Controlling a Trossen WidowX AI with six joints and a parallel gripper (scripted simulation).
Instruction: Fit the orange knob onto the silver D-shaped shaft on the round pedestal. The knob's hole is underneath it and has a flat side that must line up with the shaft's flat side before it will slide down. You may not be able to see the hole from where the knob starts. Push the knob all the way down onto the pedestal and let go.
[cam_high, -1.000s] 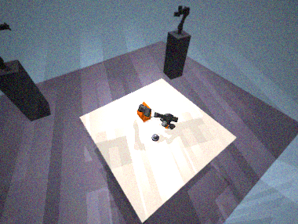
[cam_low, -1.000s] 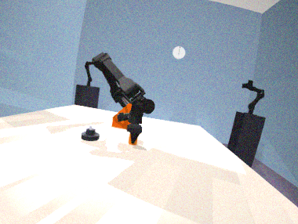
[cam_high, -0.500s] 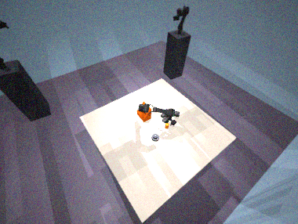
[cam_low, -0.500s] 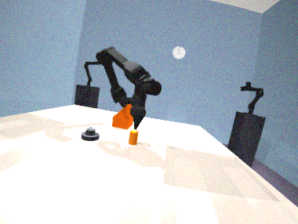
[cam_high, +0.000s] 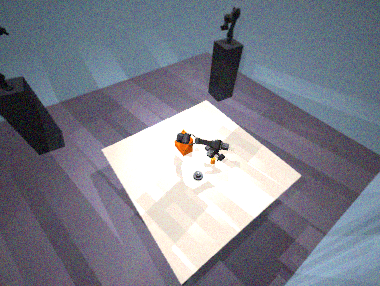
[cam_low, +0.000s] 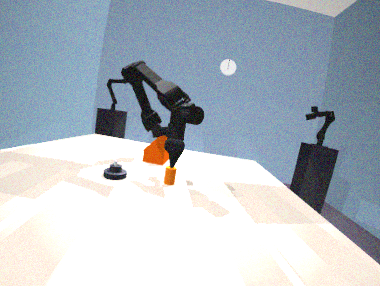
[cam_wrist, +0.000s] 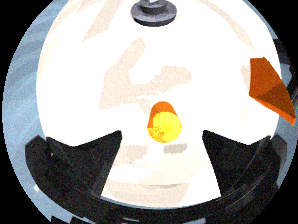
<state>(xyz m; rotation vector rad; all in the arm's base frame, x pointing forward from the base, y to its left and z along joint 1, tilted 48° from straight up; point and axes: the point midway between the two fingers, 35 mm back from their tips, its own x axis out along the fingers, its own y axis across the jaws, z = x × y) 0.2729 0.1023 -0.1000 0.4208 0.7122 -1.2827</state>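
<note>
The orange knob (cam_high: 213, 161) (cam_low: 170, 176) (cam_wrist: 162, 109) stands upright on the table, its top brightly lit in the wrist view. Its hole is hidden underneath. My gripper (cam_low: 173, 165) (cam_wrist: 163, 135) is open and empty just above the knob, with a black finger to either side of it in the wrist view and gaps between. The dark round pedestal (cam_high: 198, 176) (cam_low: 115, 175) (cam_wrist: 154, 18) stands apart from the knob, to its left in the exterior view and at the top edge of the wrist view. The short silver shaft (cam_low: 115, 164) rises from it; its flat side cannot be made out.
An orange angular block (cam_high: 184, 147) (cam_low: 154, 154) (cam_wrist: 265, 82) stands by the arm's base, behind the knob in the exterior view and at the right in the wrist view. Dark pillars (cam_high: 224, 70) (cam_low: 314, 175) with other arms stand beyond the pale table (cam_high: 175, 250) (cam_low: 150, 240).
</note>
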